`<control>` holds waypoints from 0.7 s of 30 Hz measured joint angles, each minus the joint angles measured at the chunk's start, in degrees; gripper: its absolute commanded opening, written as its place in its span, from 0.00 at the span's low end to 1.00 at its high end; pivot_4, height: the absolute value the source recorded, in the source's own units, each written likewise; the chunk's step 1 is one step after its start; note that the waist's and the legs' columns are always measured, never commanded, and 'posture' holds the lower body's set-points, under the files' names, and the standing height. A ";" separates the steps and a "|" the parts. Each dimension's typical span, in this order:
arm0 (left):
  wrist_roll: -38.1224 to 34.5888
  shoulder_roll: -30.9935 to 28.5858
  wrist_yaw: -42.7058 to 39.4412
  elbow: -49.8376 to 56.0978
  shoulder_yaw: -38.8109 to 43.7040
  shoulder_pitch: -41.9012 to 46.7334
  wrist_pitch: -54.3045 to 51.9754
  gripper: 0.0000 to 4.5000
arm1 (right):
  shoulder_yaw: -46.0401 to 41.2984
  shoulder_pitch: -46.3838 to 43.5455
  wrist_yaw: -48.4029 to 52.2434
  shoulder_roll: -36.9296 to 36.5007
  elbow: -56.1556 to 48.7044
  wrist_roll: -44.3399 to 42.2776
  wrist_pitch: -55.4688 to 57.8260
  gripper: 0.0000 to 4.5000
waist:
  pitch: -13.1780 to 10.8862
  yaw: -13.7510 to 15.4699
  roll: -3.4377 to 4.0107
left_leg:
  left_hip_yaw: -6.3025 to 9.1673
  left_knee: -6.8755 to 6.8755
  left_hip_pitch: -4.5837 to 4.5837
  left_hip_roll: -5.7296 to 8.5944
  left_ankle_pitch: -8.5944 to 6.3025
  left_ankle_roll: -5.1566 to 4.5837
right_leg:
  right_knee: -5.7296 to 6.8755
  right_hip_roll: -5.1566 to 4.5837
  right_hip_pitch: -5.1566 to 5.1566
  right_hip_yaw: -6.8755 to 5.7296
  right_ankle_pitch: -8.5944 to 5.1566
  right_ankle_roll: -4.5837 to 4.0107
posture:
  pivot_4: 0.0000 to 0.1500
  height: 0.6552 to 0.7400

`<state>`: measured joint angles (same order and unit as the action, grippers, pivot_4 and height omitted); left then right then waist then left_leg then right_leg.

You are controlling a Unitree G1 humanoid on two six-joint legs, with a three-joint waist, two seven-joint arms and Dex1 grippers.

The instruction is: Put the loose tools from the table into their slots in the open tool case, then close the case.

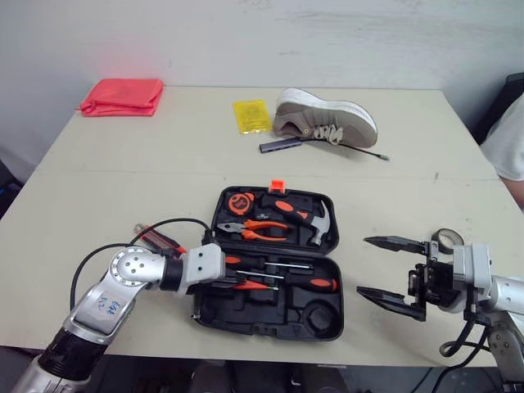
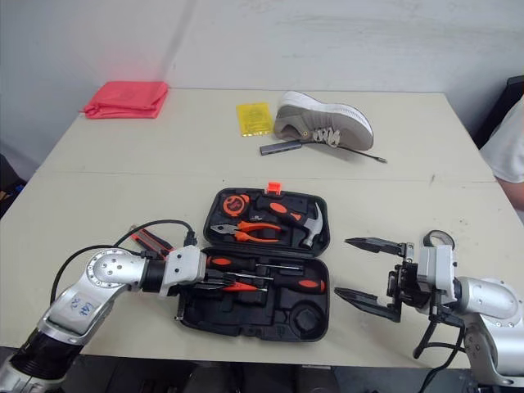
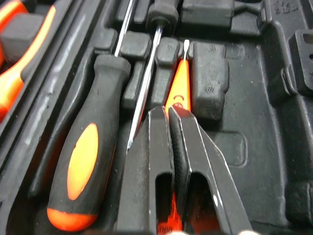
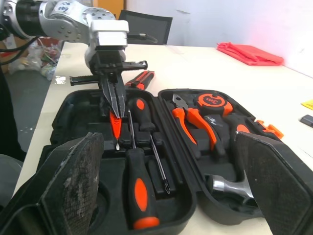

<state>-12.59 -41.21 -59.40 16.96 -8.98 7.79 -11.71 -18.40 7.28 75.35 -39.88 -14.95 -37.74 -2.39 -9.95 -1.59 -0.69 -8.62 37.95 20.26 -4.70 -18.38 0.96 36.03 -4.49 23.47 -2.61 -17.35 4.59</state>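
The black tool case (image 1: 332, 315) lies open near the table's front edge. Its far half holds a tape measure (image 1: 241, 202), pliers (image 1: 255, 229) and a hammer (image 1: 309, 223). Its near half holds two black and orange screwdrivers (image 1: 315, 283). My left gripper (image 1: 236, 283) reaches into the near half from the left, shut just over a small orange screwdriver (image 3: 177, 93) that lies along a slot beside the others. A red and black tool (image 1: 160, 240) lies loose on the table left of the case. My right gripper (image 1: 363, 265) hovers wide open just right of the case, holding nothing.
At the back of the table are a grey shoe (image 1: 326, 118), a yellow packet (image 1: 251, 115), a grey bar (image 1: 282, 145) and a folded red cloth (image 1: 122, 97). A person's white sleeve (image 1: 509, 139) shows at the right edge.
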 measured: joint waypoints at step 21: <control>-16.71 6.54 9.93 -12.15 66.82 -41.30 7.11 1.00 | -20.51 6.22 6.56 -4.02 41.32 6.36 -22.51 1.00 | -0.29 -1.70 -0.67 | -0.02 0.00 -0.09 -0.23 -0.50 0.22 | -0.32 -0.49 -0.04 -0.04 -0.58 -1.04 | 1.00 1.00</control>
<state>-29.30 -34.67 -49.47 4.81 57.84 -33.51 -4.60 -38.91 13.49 81.91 -43.90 26.38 -31.38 -24.90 -10.23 -3.29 -1.36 -8.64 37.95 20.17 -4.93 -18.88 1.17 35.70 -4.98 23.43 -2.65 -17.93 3.54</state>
